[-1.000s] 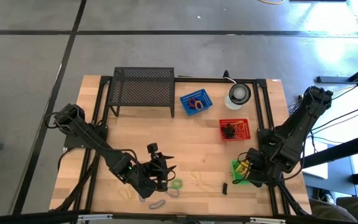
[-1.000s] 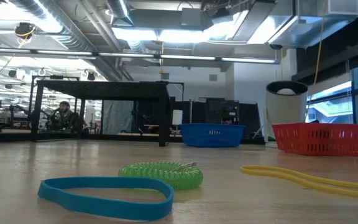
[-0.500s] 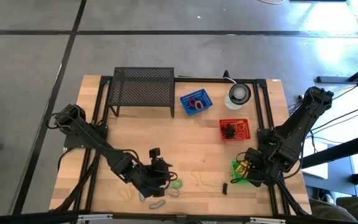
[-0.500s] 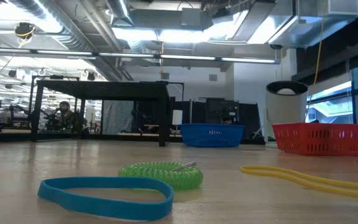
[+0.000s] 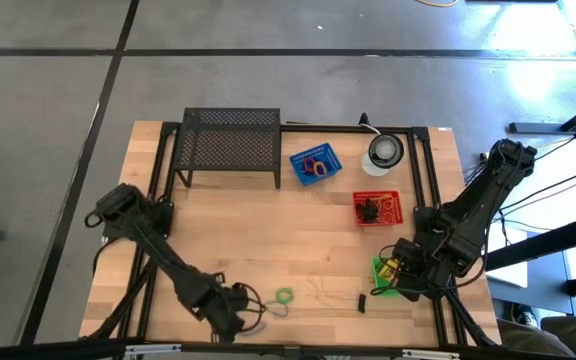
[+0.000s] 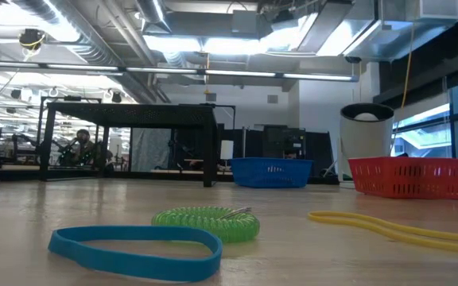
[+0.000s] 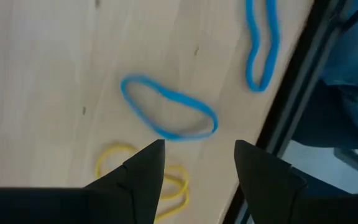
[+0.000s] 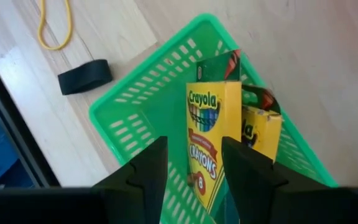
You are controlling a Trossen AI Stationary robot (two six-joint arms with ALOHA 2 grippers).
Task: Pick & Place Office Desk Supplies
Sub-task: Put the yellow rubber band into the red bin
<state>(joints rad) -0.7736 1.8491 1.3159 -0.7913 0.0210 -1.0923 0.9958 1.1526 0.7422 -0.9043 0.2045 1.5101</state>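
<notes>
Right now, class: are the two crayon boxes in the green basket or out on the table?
In. Both crayon boxes stand inside the green basket, below the open right gripper.

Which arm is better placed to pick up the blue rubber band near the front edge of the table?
Probably the left. The left gripper is open just above the blue rubber band at the front edge. The right gripper is open over the green basket holding crayon boxes, far away.

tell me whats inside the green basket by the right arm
Two yellow crayon boxes stand on edge in the green basket, side by side, beneath the open right gripper. The second box is mostly hidden behind the first, and the gripper's fingers cover part of the basket floor.
</notes>
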